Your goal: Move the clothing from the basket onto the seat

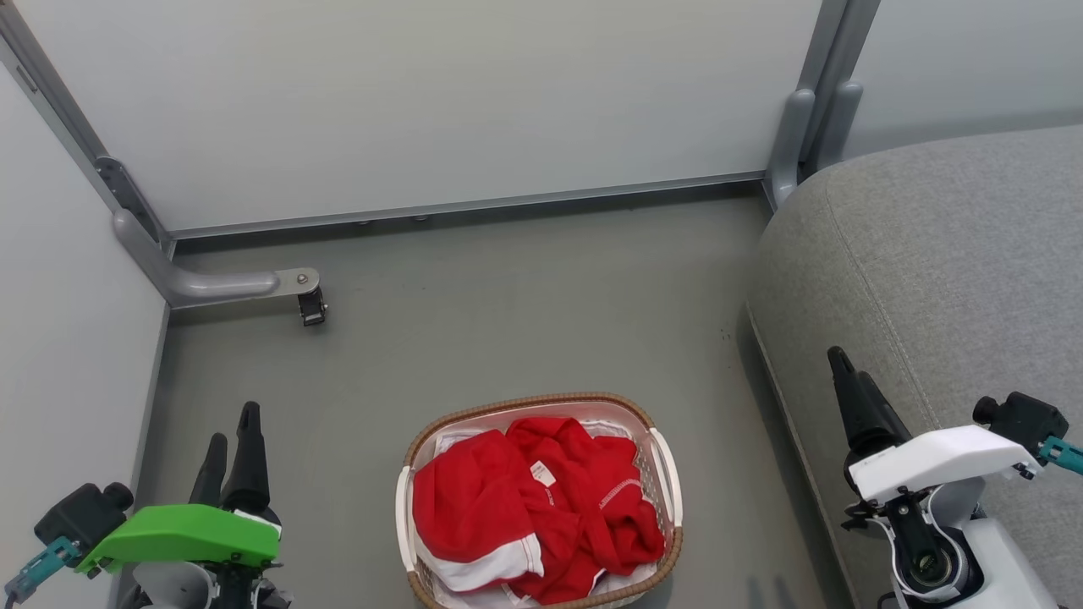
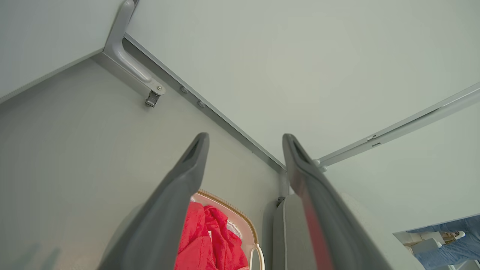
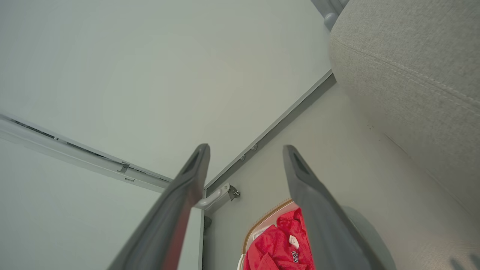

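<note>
The red clothing [image 1: 533,499] is heaped inside the oval brown-rimmed laundry basket [image 1: 529,399], which is set on the grey floor [image 1: 508,304] low in the middle of the head view. A small white label [image 1: 541,474] is shown near the top of the heap, and a white band [image 1: 499,565] is turned up at its near left edge. A plain white liner [image 1: 453,441] is glimpsed between the fabric and the perforated wall. The light grey sofa seat [image 1: 948,254] is placed to the basket's right, near it but apart, with a strip of floor between them.

The left gripper [image 2: 245,135] is held to the left of the basket. In the left wrist view its two dark fingers are spread wide, with nothing grasped. The right gripper [image 3: 246,147] is seen against the seat's front edge, to the right of the basket. Its fingers are likewise parted and nothing is clasped. Both grippers are positioned well apart from the clothing.

Pale wall panels [image 1: 423,101] are joined at a corner beyond the basket, and a grey bracket foot [image 1: 309,306] is set on the floor at the far left.
</note>
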